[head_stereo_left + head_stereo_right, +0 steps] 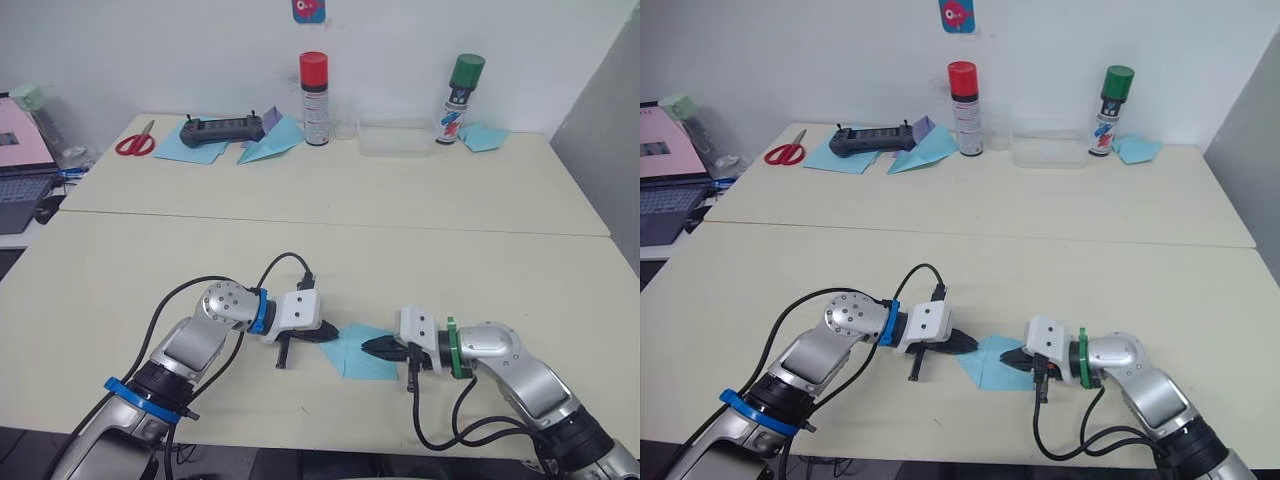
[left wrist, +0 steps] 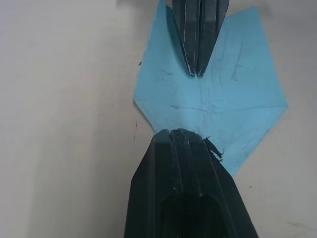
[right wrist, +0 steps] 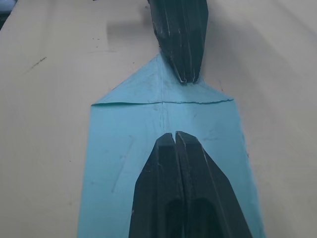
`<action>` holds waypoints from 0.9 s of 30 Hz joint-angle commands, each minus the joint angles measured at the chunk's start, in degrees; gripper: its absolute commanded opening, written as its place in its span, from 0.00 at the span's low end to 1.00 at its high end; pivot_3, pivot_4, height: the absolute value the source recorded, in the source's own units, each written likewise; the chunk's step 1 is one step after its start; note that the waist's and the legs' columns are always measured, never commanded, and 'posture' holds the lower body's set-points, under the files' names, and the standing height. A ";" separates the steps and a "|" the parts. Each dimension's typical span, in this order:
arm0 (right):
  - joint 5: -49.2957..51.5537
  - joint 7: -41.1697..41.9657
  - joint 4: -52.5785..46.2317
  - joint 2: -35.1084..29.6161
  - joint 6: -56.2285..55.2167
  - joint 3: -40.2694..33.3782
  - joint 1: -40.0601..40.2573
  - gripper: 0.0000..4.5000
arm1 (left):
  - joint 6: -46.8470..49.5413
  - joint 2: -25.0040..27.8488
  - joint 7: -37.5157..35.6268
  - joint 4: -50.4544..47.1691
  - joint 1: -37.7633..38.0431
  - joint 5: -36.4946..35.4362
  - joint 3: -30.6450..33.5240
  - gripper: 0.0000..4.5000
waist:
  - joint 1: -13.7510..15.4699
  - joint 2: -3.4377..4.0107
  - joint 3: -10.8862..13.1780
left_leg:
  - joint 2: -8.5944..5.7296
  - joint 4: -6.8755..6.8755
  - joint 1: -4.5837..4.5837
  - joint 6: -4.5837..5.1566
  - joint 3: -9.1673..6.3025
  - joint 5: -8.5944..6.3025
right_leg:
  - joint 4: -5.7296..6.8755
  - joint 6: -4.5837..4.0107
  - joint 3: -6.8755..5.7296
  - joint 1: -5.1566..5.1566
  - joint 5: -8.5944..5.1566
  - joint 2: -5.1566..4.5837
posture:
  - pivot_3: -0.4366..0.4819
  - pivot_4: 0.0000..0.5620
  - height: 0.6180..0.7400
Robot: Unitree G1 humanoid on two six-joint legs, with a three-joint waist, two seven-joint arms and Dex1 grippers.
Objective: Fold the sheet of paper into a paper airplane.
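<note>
Lying flat near the front edge of the near desk (image 1: 150, 280), the sheet of paper (image 1: 362, 352) sat between the two hands. It was light blue, with two corners folded in to form a point toward the left hand and a crease running down its middle.

Left hand (image 1: 322, 337): fingers pressed together, tips resting on the pointed end of the sheet. The left wrist view showed the closed tips (image 2: 179, 136) at the point, nothing pinched between them.

Right hand (image 1: 372, 346): fingers also pressed together, tips down on the sheet's middle, along the centre crease. The right wrist view showed both hands' tips facing each other across the fold line, a short stretch of paper between them.

Far desk (image 1: 400, 200), left to right: red-handled scissors (image 1: 135, 141); a flat light-blue sheet (image 1: 190, 146) with a dark controller (image 1: 222, 128) lying on it; a bigger light-blue dart (image 1: 272, 142) with a purple scrap at its back; a spray can with a red cap (image 1: 315, 98); a clear plastic tray (image 1: 398, 137); a spray can with a green cap (image 1: 460, 98); a crumpled teal scrap (image 1: 484, 136).

A laptop (image 1: 22, 165) stood at the far left, off the desks.
</note>
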 commanded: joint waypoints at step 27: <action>-0.83 -0.52 -0.19 -0.50 2.38 -0.03 1.92 0.01 | 1.02 10.10 3.35 -2.40 8.52 -0.52 6.99 0.00 | -0.14 0.00 0.01 | 0.05 -0.04 0.03 0.00 0.00 -0.01 | 0.01 -0.18 0.00 -0.03 -0.10 0.00 | 0.48 0.27 1.00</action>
